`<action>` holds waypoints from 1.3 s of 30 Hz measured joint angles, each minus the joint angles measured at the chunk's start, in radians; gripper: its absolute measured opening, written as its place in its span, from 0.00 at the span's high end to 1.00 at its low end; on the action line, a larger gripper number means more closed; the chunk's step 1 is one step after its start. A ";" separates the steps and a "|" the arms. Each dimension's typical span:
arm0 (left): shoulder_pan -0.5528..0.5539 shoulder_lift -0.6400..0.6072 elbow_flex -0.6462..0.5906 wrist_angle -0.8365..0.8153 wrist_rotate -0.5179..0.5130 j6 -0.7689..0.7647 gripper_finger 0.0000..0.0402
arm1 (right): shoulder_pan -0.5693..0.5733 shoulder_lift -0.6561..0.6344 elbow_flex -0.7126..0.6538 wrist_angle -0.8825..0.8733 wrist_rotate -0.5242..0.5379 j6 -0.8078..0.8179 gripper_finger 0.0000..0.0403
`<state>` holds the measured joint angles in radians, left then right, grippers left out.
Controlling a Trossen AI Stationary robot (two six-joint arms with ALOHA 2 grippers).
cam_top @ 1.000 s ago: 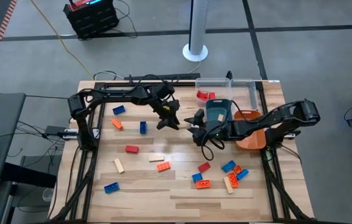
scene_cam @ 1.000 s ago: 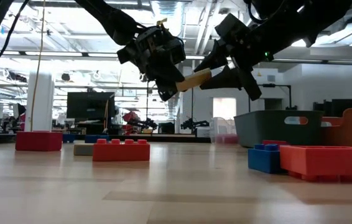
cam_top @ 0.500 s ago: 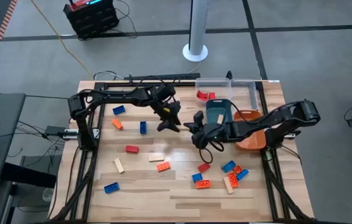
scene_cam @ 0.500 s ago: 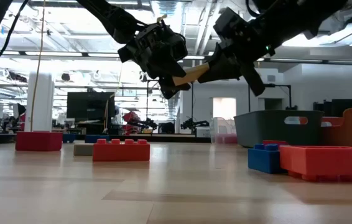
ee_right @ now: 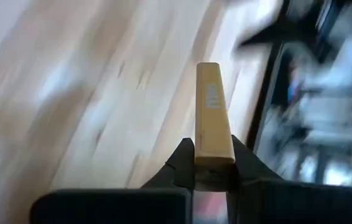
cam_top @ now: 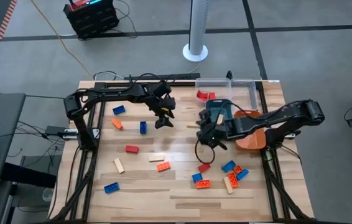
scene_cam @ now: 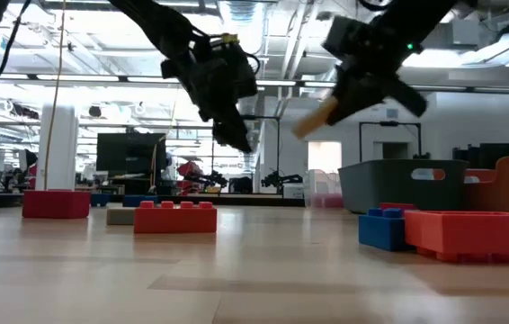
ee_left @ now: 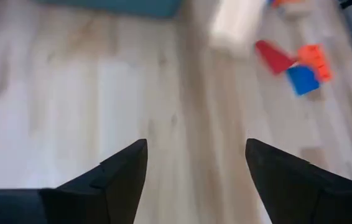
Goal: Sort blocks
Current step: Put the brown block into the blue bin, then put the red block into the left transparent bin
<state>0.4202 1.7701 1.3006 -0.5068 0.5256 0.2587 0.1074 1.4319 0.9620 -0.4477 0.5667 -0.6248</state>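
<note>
Right wrist view shows the right claw [ee_right: 212, 163] pinching a tan block [ee_right: 213, 118].

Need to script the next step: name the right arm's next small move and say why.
Probably carry the tan block on toward the teal tray. The right gripper has its jaws shut on it, raised off the table beside that tray, while the left gripper hangs open and empty.

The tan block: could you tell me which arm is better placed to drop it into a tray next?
Right. The right gripper holds the tan block beside the teal tray; the left gripper is open and empty.
</note>
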 joint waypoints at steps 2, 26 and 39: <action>-0.004 -0.021 0.000 -0.027 -0.073 -0.002 0.32 | -0.031 -0.022 0.020 -0.150 -0.005 0.130 0.90; -0.097 -0.464 -0.438 0.293 -0.433 -0.113 0.32 | -0.325 -0.025 -0.057 -0.536 -0.310 0.671 0.71; -0.270 -0.577 -0.489 0.250 -0.583 -0.151 0.32 | -0.146 -0.157 -0.004 -0.648 -0.305 1.011 0.49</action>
<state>0.1500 1.1934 0.8112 -0.2566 -0.0570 0.1074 -0.0383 1.2749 0.9581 -1.0959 0.2619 0.3864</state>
